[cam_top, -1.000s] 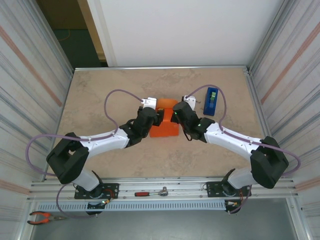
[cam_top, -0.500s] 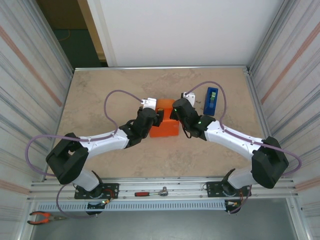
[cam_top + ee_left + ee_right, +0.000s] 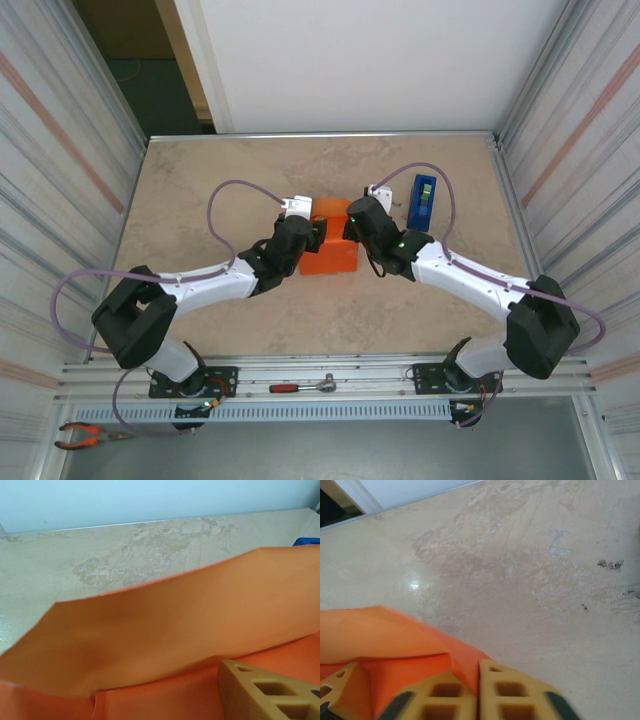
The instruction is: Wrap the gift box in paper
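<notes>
The orange paper [image 3: 331, 256] lies folded into a bundle at the table's middle; the gift box is hidden inside it. My left gripper [image 3: 317, 233] rests on the bundle's upper left. In the left wrist view a paper flap [image 3: 165, 625] stands up in front, one tan finger [image 3: 265, 690] shows at lower right, and the other is covered. My right gripper [image 3: 351, 222] sits at the bundle's upper right corner. In the right wrist view that gripper [image 3: 472, 675] has its two tan fingers nearly together, with a fold of paper [image 3: 465, 657] pinched between them.
A blue tape dispenser [image 3: 422, 202] stands upright just right of the right gripper, and its blue edge [image 3: 306, 541] peeks over the flap. A ratchet tool [image 3: 305, 385] and red pliers [image 3: 90, 433] lie on the rail near the bases. Metal walls close both sides.
The right gripper has risen a little at the bundle's corner. The left arm and the bundle have hardly moved.
</notes>
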Controlling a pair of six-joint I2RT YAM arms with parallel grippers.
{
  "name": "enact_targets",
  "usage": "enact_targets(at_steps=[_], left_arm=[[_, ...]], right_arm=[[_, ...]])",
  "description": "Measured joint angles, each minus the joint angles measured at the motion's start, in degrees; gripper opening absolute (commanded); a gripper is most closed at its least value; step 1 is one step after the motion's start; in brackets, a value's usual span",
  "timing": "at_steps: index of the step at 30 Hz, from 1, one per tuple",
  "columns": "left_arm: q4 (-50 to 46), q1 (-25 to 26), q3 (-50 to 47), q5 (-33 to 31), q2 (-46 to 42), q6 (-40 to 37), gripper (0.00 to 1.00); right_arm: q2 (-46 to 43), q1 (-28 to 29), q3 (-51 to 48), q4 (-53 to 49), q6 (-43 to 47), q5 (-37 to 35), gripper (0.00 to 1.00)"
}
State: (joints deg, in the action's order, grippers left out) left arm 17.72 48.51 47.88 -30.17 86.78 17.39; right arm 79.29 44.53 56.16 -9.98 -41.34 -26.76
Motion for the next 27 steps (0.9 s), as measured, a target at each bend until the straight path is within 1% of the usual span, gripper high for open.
enact_targets(at_steps=[1,2,3,4,5,6,7,8,9,12,13,14,15,16,17,18,19,20,21,22,25,26,27], left_arm=[[0.00,0.00,-0.02,0.00,0.00,0.00,0.60],[0.00,0.00,0.00,-0.02,0.00,0.00,0.60],[0.00,0.00,0.00,0.00,0.00,0.00,0.60],[0.00,0.00,-0.02,0.02,0.00,0.00,0.60],[0.00,0.00,0.00,0.00,0.00,0.00,0.60],[-0.02,0.00,0.00,0.00,0.00,0.00,0.60],[-0.02,0.00,0.00,0.00,0.00,0.00,0.59],[0.00,0.00,0.00,0.00,0.00,0.00,0.59],[-0.02,0.00,0.00,0.00,0.00,0.00,0.59],[-0.02,0.00,-0.02,0.00,0.00,0.00,0.59],[-0.04,0.00,0.00,0.00,0.00,0.00,0.59],[-0.04,0.00,0.00,0.00,0.00,0.00,0.59],[-0.04,0.00,0.00,0.00,0.00,0.00,0.59],[-0.04,0.00,-0.02,0.02,0.00,0.00,0.59],[-0.04,0.00,0.00,0.02,0.00,0.00,0.59],[-0.04,0.00,0.00,0.02,0.00,0.00,0.59],[-0.04,0.00,0.00,0.00,0.00,0.00,0.58],[-0.04,0.00,0.00,0.00,0.00,0.00,0.59],[-0.04,0.00,0.00,0.00,0.00,0.00,0.58],[-0.04,0.00,0.00,0.00,0.00,0.00,0.59],[-0.04,0.00,0.00,-0.02,0.00,0.00,0.58],[-0.04,0.00,0.00,-0.02,0.00,0.00,0.58],[-0.04,0.00,0.00,-0.04,0.00,0.00,0.58]], right_arm=[[-0.31,-0.09,0.00,0.00,0.02,0.04,0.79],[-0.72,-0.26,0.00,-0.02,0.02,0.11,0.81],[-1.07,-0.33,0.00,-0.02,0.02,0.20,0.82],[-1.49,-0.48,0.00,-0.04,0.02,0.22,0.79],[-1.84,-0.66,0.02,-0.13,0.20,0.28,0.75],[-2.01,-0.81,0.11,-0.28,0.22,0.55,0.69],[-2.16,-1.05,0.15,-0.35,0.28,0.90,0.47],[-2.21,-1.25,0.22,-0.46,0.50,1.14,0.17],[-2.25,-1.49,0.22,-0.44,0.72,1.42,0.00],[-2.29,-1.95,0.22,-0.46,1.07,2.43,0.00],[-2.32,-2.19,0.22,-0.39,1.09,2.84,0.03],[-2.32,-2.23,0.26,-0.39,1.16,3.17,0.35],[-2.32,-2.34,0.35,-0.39,1.27,3.67,0.65],[-2.32,-2.51,0.48,-0.42,1.38,4.20,0.82],[-2.32,-2.62,0.68,-0.50,1.44,4.52,0.86],[-2.32,-2.69,0.96,-0.63,1.49,4.61,0.85],[-2.32,-2.69,1.36,-0.74,1.51,4.79,0.75],[-2.32,-2.78,1.73,-0.74,1.75,5.03,0.44],[-2.32,-2.91,1.99,-0.74,1.90,5.38,0.07],[-2.32,-2.95,2.19,-0.63,1.99,5.79,0.00],[-2.32,-3.08,2.25,-0.48,2.01,6.58,0.00],[-2.32,-3.19,2.25,-0.50,1.97,6.91,0.04],[-2.32,-3.32,2.25,-0.48,2.10,7.23,0.36]])
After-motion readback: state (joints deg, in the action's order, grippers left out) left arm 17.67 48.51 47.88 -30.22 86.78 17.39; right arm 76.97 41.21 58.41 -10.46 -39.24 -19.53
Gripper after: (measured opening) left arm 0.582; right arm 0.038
